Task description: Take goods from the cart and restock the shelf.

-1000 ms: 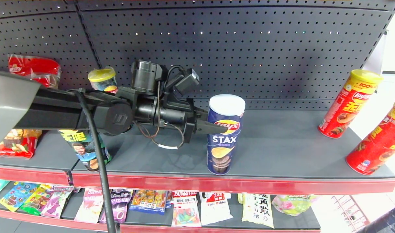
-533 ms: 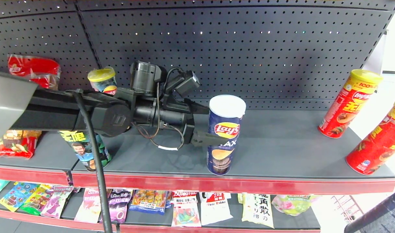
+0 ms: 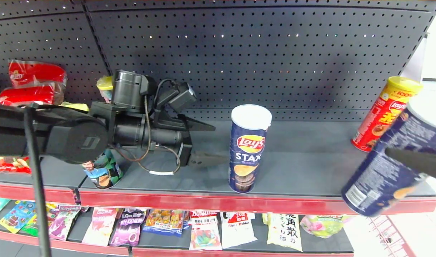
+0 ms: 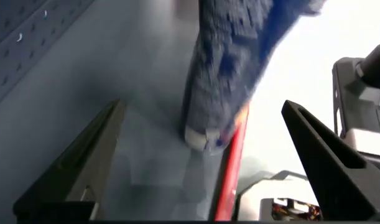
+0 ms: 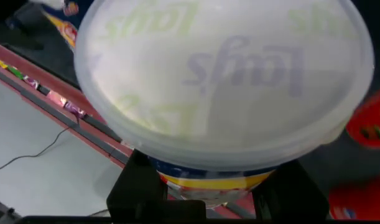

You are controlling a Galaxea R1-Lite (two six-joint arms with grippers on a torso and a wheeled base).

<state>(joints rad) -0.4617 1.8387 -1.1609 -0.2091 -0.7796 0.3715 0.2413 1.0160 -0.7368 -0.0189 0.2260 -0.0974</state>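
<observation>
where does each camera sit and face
Head view: on the head, facing forward and down at the shelf; left gripper open, right gripper shut on the held can.
Left wrist view: on the left wrist, looking between its gripper's fingers at the standing can.
Right wrist view: on the right wrist, looking onto the held can's lid; its gripper clasps it.
Shared: head and left wrist show the standing can; head and right wrist, the held can.

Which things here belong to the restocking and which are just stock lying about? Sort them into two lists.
Job in hand:
standing blue can, on the shelf, clear of the open left hand
held blue can, in the right hand

Lying about:
red cans
green can
red bags
lower-shelf packets
</observation>
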